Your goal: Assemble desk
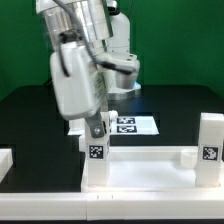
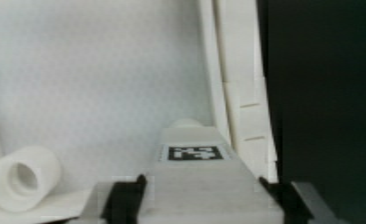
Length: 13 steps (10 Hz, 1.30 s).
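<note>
Work area. A plain green backdrop [image 1: 180,45] closes the far side, evenly lit from the exterior view's left to its right. In front lies a black table [image 1: 35,115] — dark and matte; the marker board [image 1: 135,124] rests flat on it, towards the far edge.

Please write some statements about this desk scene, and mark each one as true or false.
1. The gripper grips a tagged leg. True.
2. The second leg, at the exterior view's right, lies flat. False: it stands upright.
3. The marker board lies on the table, beyond the panel. True.
4. The table is white. False: it is black.
</note>
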Each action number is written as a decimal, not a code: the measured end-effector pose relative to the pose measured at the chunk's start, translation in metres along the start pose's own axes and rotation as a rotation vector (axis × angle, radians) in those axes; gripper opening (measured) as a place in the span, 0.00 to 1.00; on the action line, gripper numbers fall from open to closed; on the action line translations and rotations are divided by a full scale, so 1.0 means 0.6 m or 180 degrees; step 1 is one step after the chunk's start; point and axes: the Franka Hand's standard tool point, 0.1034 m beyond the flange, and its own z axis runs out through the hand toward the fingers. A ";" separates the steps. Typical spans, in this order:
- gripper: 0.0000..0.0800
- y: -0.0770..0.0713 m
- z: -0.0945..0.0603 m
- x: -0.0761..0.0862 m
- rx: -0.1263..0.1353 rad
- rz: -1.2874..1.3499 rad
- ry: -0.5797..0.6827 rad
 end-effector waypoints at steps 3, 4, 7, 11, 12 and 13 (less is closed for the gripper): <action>0.68 -0.001 0.003 0.009 -0.0022 -0.0693 0.0011; 0.68 -0.002 0.002 0.009 -0.0081 -0.1167 0.0004; 0.81 -0.003 0.002 0.006 -0.0137 -0.1981 0.0048; 0.81 -0.010 0.004 0.004 -0.0275 -0.3838 0.0143; 0.81 -0.010 0.005 0.003 -0.0250 -0.3641 0.0131; 0.69 -0.011 0.005 0.003 -0.0249 -0.3645 0.0133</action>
